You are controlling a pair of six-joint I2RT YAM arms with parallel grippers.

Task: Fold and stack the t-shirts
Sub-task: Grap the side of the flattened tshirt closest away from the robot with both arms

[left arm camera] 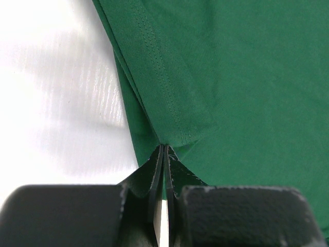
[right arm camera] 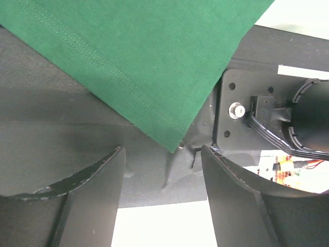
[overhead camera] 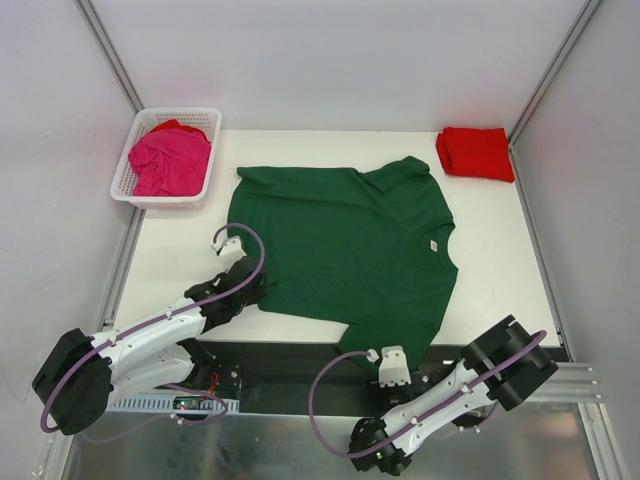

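Closest to the arms, the right gripper [right arm camera: 162,157] is open, and nothing is in it. A corner of the dark green t-shirt [overhead camera: 340,240] hangs off the near edge of the bench [overhead camera: 180,265] and points into the gap between the jaws. If the gripper closes too low, it may catch only the very tip, or nothing at all. A bit further in, the left gripper [left arm camera: 163,154] is shut tight on a small pinch of the green shirt's stitched edge. That is not much cloth, so a hard pull could make it slip out. If the left arm lifts while the right one has no hold, I think the shirt will drag, bunch up and fold crooked. The rest of the green shirt lies flat in the middle of the bench. Far back, a pink t-shirt [overhead camera: 170,162] sits crumpled in the white basket [overhead camera: 128,192] on the left. A folded red t-shirt [overhead camera: 476,153] waits in the right corner, well away from the pulling.
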